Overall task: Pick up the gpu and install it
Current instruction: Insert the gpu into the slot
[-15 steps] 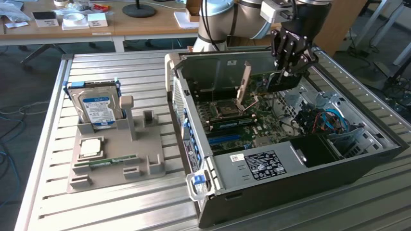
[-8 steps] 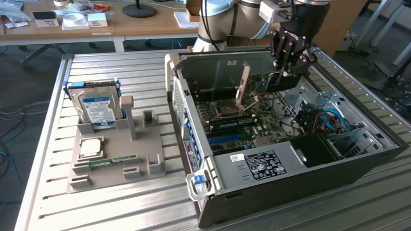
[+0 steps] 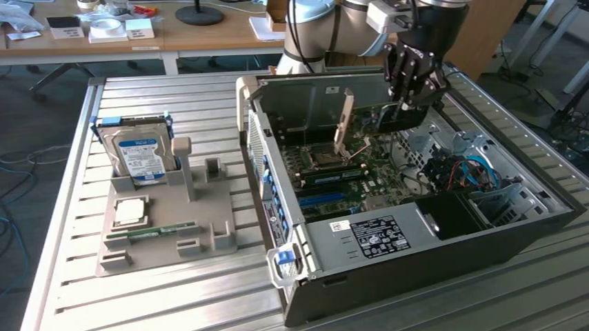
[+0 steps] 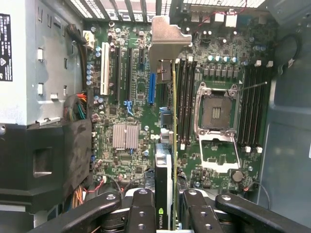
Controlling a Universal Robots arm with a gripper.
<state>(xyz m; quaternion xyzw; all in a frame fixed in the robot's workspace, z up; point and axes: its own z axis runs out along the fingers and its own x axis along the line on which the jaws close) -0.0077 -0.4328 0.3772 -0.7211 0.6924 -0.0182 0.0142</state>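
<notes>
Over the open computer case — gripper partly closed, clamped on the gpu. The card hangs edge-down above the motherboard, seemingly clear of the slots. Pick-up done — card not yet seated.

Wooden desk behind slatted metal table; dark floor, loose cables on it.
</notes>
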